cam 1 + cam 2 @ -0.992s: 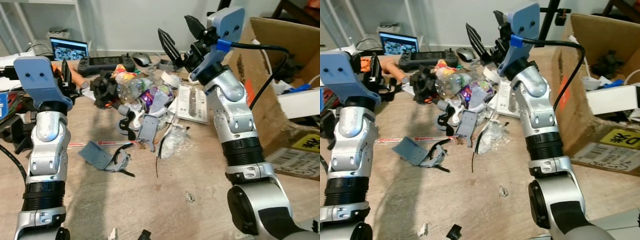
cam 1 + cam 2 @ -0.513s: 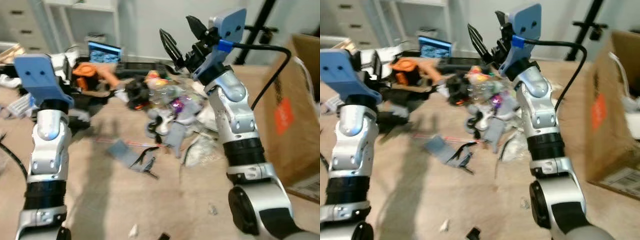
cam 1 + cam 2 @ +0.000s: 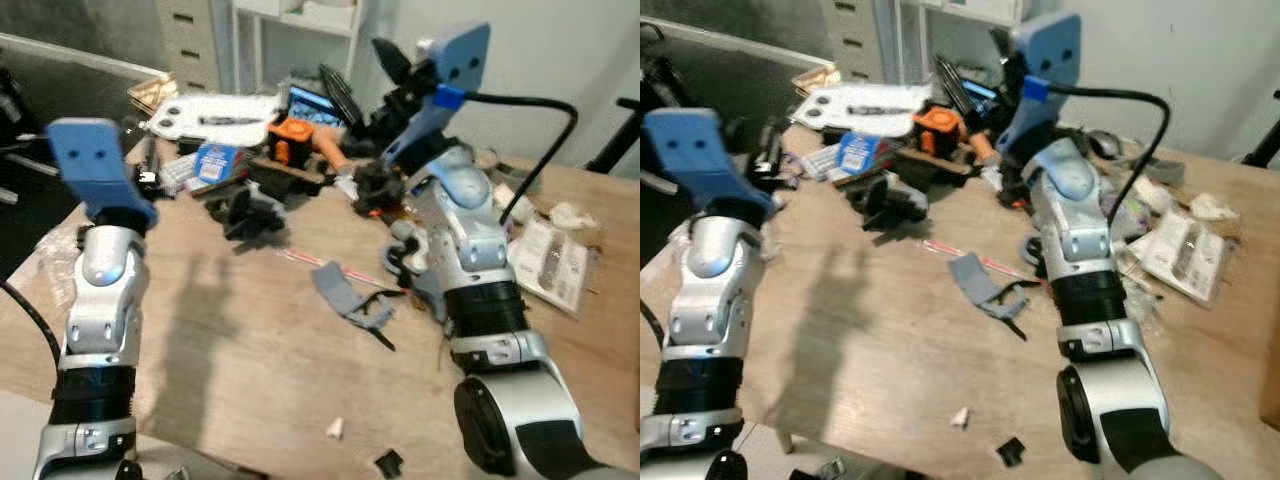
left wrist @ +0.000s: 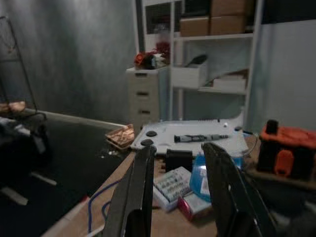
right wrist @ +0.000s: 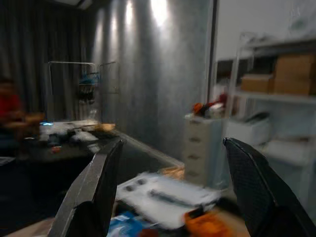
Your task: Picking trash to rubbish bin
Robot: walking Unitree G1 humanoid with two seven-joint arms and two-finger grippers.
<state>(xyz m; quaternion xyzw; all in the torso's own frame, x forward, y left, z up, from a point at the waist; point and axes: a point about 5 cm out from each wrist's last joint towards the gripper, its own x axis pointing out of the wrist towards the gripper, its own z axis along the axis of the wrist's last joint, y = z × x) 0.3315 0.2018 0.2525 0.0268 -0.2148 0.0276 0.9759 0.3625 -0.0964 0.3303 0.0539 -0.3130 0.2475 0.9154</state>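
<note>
The right gripper (image 3: 362, 78) is hovering raised above the cluttered far side of the counter (image 3: 250, 340), jaws spread wide and holding nothing. The left gripper (image 4: 177, 197) is poised at the counter's left edge, jaws slightly parted, empty. A grey scrap of trash (image 3: 338, 291) is lying mid-counter, between both arms
</note>
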